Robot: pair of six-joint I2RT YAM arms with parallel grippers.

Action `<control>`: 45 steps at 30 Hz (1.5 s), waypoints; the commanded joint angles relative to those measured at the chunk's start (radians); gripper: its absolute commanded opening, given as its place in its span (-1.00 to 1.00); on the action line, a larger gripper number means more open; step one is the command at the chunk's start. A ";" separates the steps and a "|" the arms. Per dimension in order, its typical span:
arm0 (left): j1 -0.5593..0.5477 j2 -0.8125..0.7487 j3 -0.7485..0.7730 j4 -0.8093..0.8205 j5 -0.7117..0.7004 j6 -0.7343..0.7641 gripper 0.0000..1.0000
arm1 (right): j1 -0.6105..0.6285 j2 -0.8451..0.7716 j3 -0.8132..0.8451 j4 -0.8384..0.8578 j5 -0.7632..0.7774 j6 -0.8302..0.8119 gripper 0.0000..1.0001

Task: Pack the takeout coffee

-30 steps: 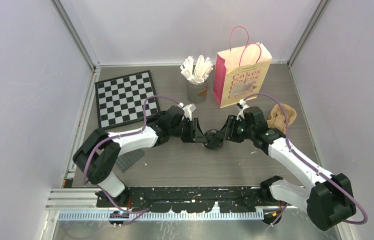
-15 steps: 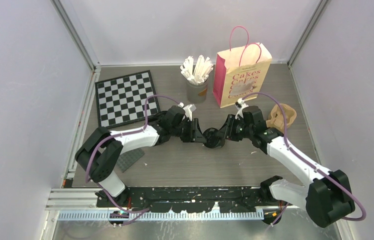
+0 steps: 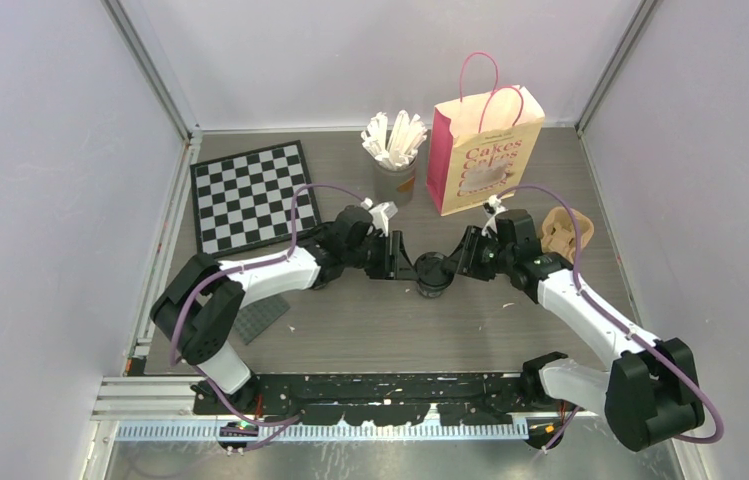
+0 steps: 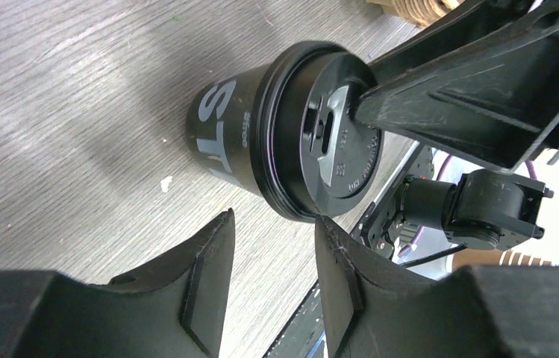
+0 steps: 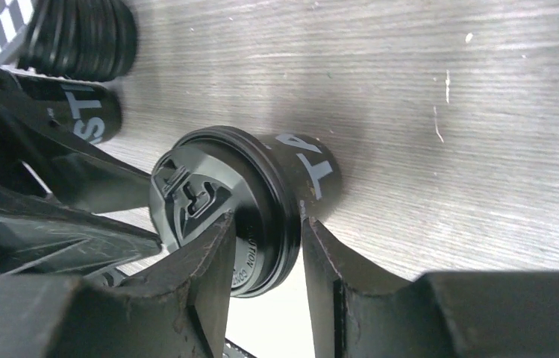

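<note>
Now pinches the lid (image 5: pixel 201 194) by its rim with the right gripper (image 5: pixel 267 220): one of its fingers (image 5: pixel 194 291) over the lid's top, the other against the cup (image 5: pixel 306 164) wall just under the rim. Leaves the left gripper (image 4: pixel 273 216) spread, rim just at the tips, nothing between the pads. Sits mid-table (image 3: pixel 370 330), on the near side of the bag (image 3: pixel 480 160) and well apart from it, carrier (image 3: pixel 557 233) off to the right. Compared with a second ago, lies slightly farther from the arm bases, both grippers shifted along, less of the carrier uncovered beside the right arm. From above, hides the cup's foot behind lid and fingers, so cannot tell whether resting on the table or just lifted. Behind the left finger, in the right wrist view, crops a dark lettered cylinder (image 5: pixel 86 115) too tightly to name. Stands about upright: long axis near vertical, lid up, white letters on the wall.
</note>
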 commanded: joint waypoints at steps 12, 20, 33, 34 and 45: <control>0.001 -0.105 0.201 -0.236 -0.047 0.147 -0.01 | -0.015 -0.072 0.098 -0.184 0.051 -0.036 0.35; 0.001 -0.330 0.358 -0.585 -0.305 0.286 0.28 | -0.011 -0.147 0.188 -0.257 0.093 -0.052 0.73; 0.001 -0.811 0.251 -0.960 -0.717 0.431 0.99 | 0.323 -0.025 0.333 -0.331 0.442 -0.196 0.84; 0.001 -0.847 0.230 -0.982 -0.744 0.428 0.99 | 0.330 -0.009 0.347 -0.342 0.450 -0.214 0.84; 0.001 -1.187 0.002 -0.904 -0.884 0.489 0.99 | 0.362 0.117 0.406 -0.321 0.458 -0.315 0.89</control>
